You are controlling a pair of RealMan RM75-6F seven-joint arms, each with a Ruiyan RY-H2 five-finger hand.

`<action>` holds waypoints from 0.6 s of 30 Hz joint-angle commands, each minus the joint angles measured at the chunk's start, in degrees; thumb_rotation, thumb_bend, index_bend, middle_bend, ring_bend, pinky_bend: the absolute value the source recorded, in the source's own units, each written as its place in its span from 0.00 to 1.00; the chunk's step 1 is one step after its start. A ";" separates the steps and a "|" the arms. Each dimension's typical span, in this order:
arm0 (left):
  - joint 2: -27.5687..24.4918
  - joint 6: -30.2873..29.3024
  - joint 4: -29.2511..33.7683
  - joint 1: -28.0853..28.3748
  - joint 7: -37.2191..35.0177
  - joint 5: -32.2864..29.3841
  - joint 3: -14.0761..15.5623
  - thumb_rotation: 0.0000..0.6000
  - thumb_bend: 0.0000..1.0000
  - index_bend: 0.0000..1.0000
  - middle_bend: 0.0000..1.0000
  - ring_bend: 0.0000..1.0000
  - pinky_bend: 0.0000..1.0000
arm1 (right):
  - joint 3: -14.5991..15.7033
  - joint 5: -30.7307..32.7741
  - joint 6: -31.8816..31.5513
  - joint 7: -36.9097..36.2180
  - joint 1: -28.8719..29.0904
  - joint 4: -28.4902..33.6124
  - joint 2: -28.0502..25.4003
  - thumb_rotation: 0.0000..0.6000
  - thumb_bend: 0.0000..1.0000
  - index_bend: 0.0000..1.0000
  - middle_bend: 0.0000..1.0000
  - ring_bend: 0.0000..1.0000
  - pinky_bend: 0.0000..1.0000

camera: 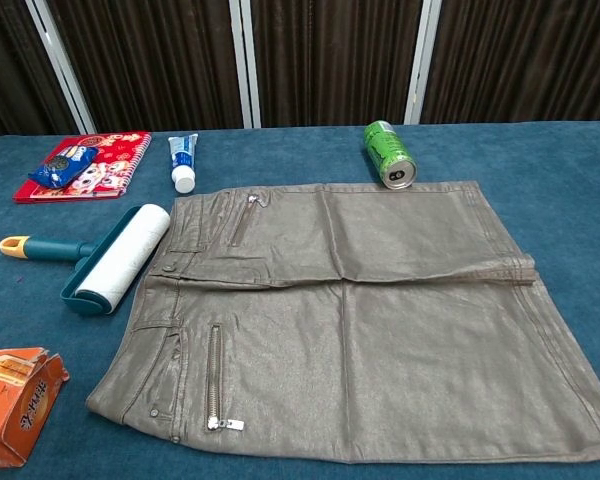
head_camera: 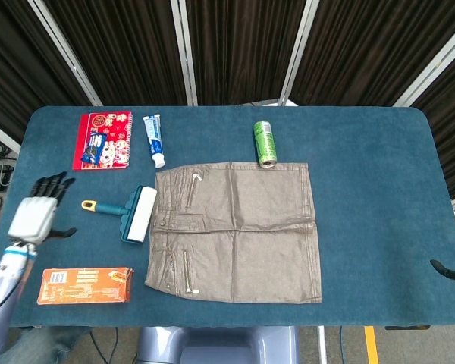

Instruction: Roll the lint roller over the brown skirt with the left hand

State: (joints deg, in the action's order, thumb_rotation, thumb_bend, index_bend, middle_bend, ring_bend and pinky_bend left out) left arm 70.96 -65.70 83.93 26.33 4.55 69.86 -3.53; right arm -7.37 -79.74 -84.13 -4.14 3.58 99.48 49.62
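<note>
Dark pleated curtains (head_camera: 235,45) hang behind a blue table (head_camera: 371,189).

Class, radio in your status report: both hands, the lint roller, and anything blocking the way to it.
Left hand open, short of the lint roller. Right hand barely in view, state unclear. Roller lies beside brown skirt, untouched. Nothing in the way.

Head view looks steeply down on the whole table (head_camera: 379,189); the chest view sits low, closer, also tilted down; both share the skirt (head_camera: 235,231).

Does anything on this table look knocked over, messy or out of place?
Mostly tidy. The green can lies on its side at the brown skirt's top edge rather than standing. The orange box looks dented at one end. Nothing spilled.
</note>
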 commanded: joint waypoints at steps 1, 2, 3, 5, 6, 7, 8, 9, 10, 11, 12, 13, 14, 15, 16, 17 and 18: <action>9.50 8.49 -10.67 5.78 0.16 -1.72 -2.00 1.00 0.26 0.21 0.12 0.11 0.19 | 0.12 0.18 0.29 1.12 0.14 0.06 0.27 1.00 0.00 0.00 0.00 0.00 0.00; 11.29 9.05 -12.91 6.18 0.28 -1.69 -2.04 1.00 0.28 0.22 0.13 0.12 0.19 | 0.21 0.11 0.38 1.41 0.17 0.12 0.38 1.00 0.00 0.00 0.00 0.00 0.00; 12.33 9.35 -14.18 6.35 0.25 -1.59 -2.01 1.00 0.29 0.23 0.14 0.13 0.20 | 0.28 0.06 0.44 1.53 0.18 0.15 0.41 1.00 0.00 0.00 0.00 0.00 0.00; 14.12 9.94 -16.45 6.64 -0.01 -1.26 -1.94 1.00 0.30 0.26 0.16 0.15 0.22 | 0.38 0.04 0.55 1.68 0.19 0.15 0.45 1.00 0.00 0.00 0.00 0.00 0.00; 14.68 10.28 -17.23 6.75 -0.06 -1.13 -1.86 1.00 0.31 0.27 0.17 0.15 0.22 | 0.38 0.06 0.56 1.71 0.19 0.13 0.47 1.00 0.00 0.00 0.00 0.00 0.00; 15.24 10.74 -17.99 6.92 0.03 -1.00 -1.73 1.00 0.32 0.27 0.17 0.16 0.22 | 0.39 0.11 0.58 1.72 0.18 0.11 0.49 1.00 0.00 0.00 0.00 0.00 0.00; 15.92 11.07 -18.94 7.09 0.13 -0.93 -1.76 1.00 0.32 0.27 0.17 0.16 0.22 | 0.40 0.15 0.57 1.74 0.17 0.08 0.47 1.00 0.00 0.00 0.00 0.00 0.00; 16.48 11.34 -19.62 7.24 0.18 -0.90 -1.79 1.00 0.33 0.28 0.17 0.16 0.23 | 0.41 0.18 0.64 1.75 0.18 0.05 0.46 1.00 0.00 0.00 0.00 0.00 0.00; 16.94 11.61 -20.16 7.36 0.17 -0.92 -1.86 1.00 0.33 0.28 0.17 0.16 0.23 | 0.43 0.21 0.74 1.79 0.22 0.04 0.50 1.00 0.00 0.00 0.00 0.00 0.00; 17.44 11.99 -20.71 7.54 0.14 -0.92 -1.95 1.00 0.34 0.28 0.17 0.16 0.23 | 0.43 0.25 0.80 1.83 0.25 0.05 0.53 1.00 0.00 0.00 0.00 0.00 0.00; 17.72 12.14 -21.05 7.65 0.17 -0.83 -2.00 1.00 0.34 0.28 0.17 0.17 0.23 | 0.42 0.29 0.82 1.85 0.26 0.06 0.54 1.00 0.00 0.00 0.00 0.00 0.00; 17.97 12.16 -21.36 7.73 0.29 -0.68 -2.02 1.00 0.35 0.28 0.18 0.17 0.24 | 0.42 0.32 0.82 1.86 0.26 0.05 0.54 1.00 0.00 0.00 0.00 0.00 0.00; 18.22 12.08 -21.69 7.76 0.45 -0.47 -2.03 1.00 0.35 0.28 0.18 0.17 0.24 | 0.40 0.35 0.81 1.87 0.26 0.07 0.54 1.00 0.00 0.00 0.00 0.00 0.00; 18.35 12.05 -21.88 7.78 0.58 -0.34 -2.03 1.00 0.35 0.29 0.18 0.18 0.25 | 0.39 0.39 0.81 1.85 0.26 0.07 0.54 1.00 0.00 0.00 0.00 0.00 0.00; 18.46 12.15 -22.07 7.79 0.72 -0.34 -2.04 1.00 0.35 0.29 0.18 0.18 0.25 | 0.37 0.46 0.83 1.82 0.26 0.05 0.54 1.00 0.00 0.00 0.00 0.00 0.00; 18.57 12.36 -22.27 7.81 0.87 -0.43 -2.06 1.00 0.35 0.29 0.18 0.18 0.25 | 0.36 0.55 0.89 1.80 0.27 0.03 0.52 1.00 0.00 0.00 0.00 0.00 0.00; 18.70 12.63 -22.51 7.84 1.01 -0.58 -2.09 1.00 0.35 0.29 0.18 0.18 0.26 | 0.35 0.65 0.96 1.78 0.28 0.00 0.52 1.00 0.00 0.00 0.00 0.00 0.00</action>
State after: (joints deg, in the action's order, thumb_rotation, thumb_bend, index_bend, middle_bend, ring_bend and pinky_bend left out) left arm 89.54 -53.24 61.59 34.13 5.43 69.38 -5.59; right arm -7.02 -79.08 -83.15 -2.36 3.87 99.49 50.14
